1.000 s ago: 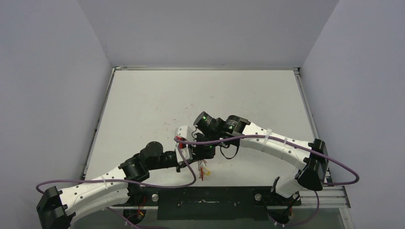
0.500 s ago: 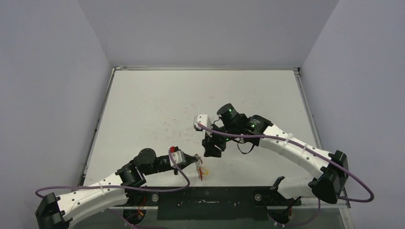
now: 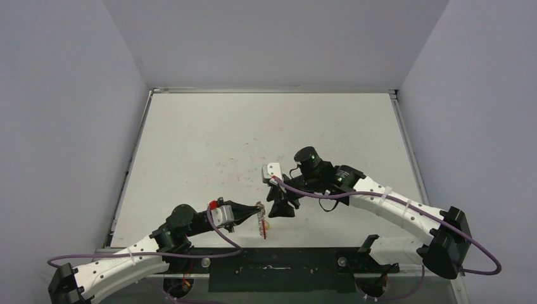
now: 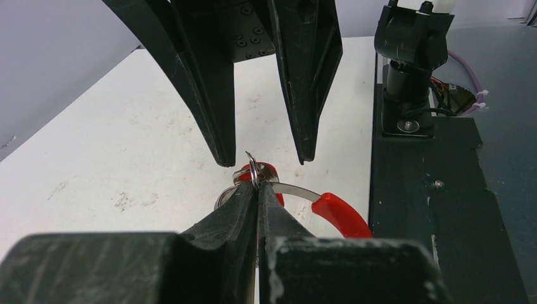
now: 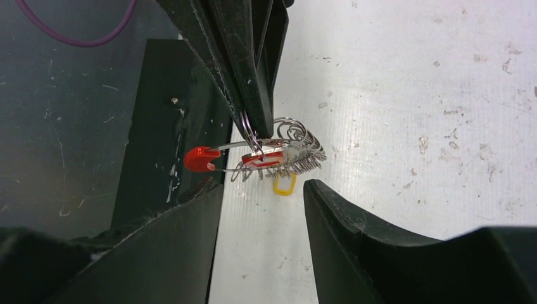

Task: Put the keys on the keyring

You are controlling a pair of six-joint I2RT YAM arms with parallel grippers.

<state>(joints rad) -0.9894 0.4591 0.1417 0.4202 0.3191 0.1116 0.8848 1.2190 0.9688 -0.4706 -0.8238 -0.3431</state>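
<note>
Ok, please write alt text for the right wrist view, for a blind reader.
The left gripper, reaching down from the top, pinches the coiled-wire keyring, whose red sleeve sticks out left; a yellow key head shows beneath it. The right gripper is open just below.

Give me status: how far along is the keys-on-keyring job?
Done: the left gripper is shut on the keyring wire, and the red-headed key and yellow-headed key sit in the same bunch. In hand: the right gripper is open, facing the ring and touching nothing. Left: I can't tell whether either key is actually threaded, so check that.
</note>
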